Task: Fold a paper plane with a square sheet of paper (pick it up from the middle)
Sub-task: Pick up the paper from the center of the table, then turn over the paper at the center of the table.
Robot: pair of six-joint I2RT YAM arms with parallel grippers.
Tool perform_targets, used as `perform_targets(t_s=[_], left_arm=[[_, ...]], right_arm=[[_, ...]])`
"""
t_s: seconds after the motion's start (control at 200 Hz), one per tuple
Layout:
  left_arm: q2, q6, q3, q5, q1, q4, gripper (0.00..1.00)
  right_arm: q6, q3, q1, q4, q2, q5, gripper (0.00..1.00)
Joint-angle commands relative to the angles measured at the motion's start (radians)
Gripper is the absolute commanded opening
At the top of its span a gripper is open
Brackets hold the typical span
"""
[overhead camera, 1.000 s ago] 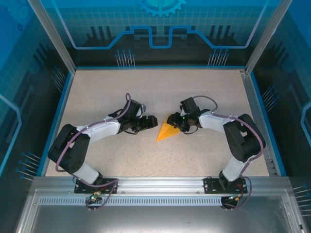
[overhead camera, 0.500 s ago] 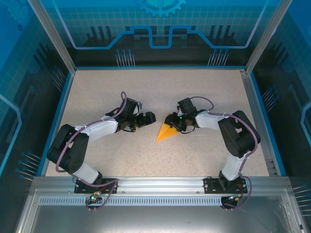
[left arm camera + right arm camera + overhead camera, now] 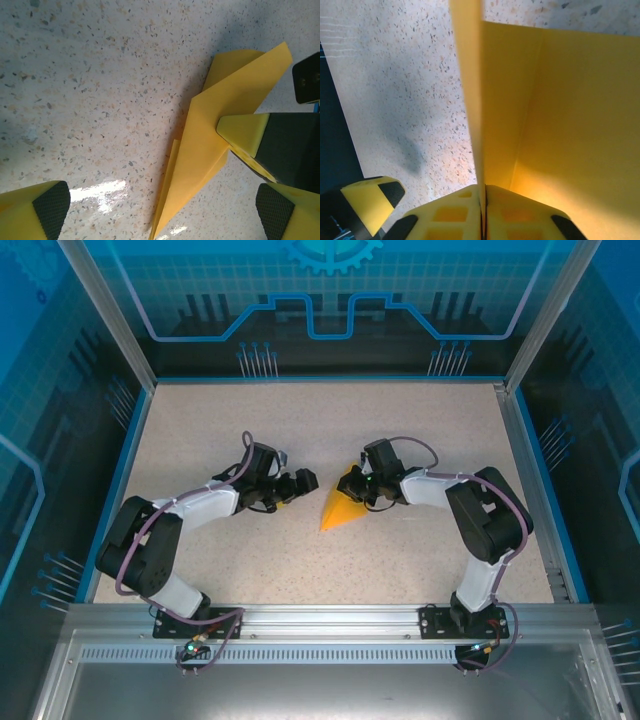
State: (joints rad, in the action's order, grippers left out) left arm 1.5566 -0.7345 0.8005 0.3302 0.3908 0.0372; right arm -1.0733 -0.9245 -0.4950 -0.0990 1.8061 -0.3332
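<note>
**Item.** The slim, pointed, orange-yellow paper plane (image 3: 341, 510) sits near the middle of the speckled beige surface (image 3: 430, 430). Its nose points toward the arm bases. The nose rests on the surface.

**Right end effector** (image 3: 482, 192). It is clenched on the plane's centre ridge at the tail end. The right wrist view shows the yellow pads pressed together with the paper edge between them.

**Left end effector** (image 3: 300, 486). It is released, with jaws wide. It stands just beside the plane on its left and is not touching it.

**Assessment.** The folding appears nearly complete. The step in hand looks like a two-handed finish in which the right holds the ridge while the left comes in to take or crease a wing.

**Recommendations.**
- Hold the right grip steady, without twisting, since thin paper will buckle at the pinch.
- Bring the left in low and square to the fold line.
- Close the left on the paper forward of the right pads, well apart from them, to avoid finger contact.
- Close gently, because a skewed bite would pull the wings out of line.
</note>
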Motion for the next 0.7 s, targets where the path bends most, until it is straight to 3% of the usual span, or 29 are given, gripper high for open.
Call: perform_targets(t_s=[0.0,0.4,0.57,0.695], left_arm=[[-0.016,-0.046,-0.008,0.081,-0.023,-0.031,0.98],[-0.016,-0.172,-0.003,0.307,-0.049,-0.137,0.99],[0.003,-0.343,-0.050,0.426,-0.050,-0.394,0.98],[0.002,-0.381,-0.068,0.447,-0.049,-0.489,0.98]], right_arm=[[0.005,0.003,-0.004,-0.047,-0.014,-0.038,0.07],[0.030,-0.017,0.064,-0.147,-0.138,-0.265,0.06],[-0.004,-0.033,0.067,-0.165,-0.169,-0.329,0.07],[-0.046,-0.036,0.066,-0.222,-0.167,-0.358,0.08]])
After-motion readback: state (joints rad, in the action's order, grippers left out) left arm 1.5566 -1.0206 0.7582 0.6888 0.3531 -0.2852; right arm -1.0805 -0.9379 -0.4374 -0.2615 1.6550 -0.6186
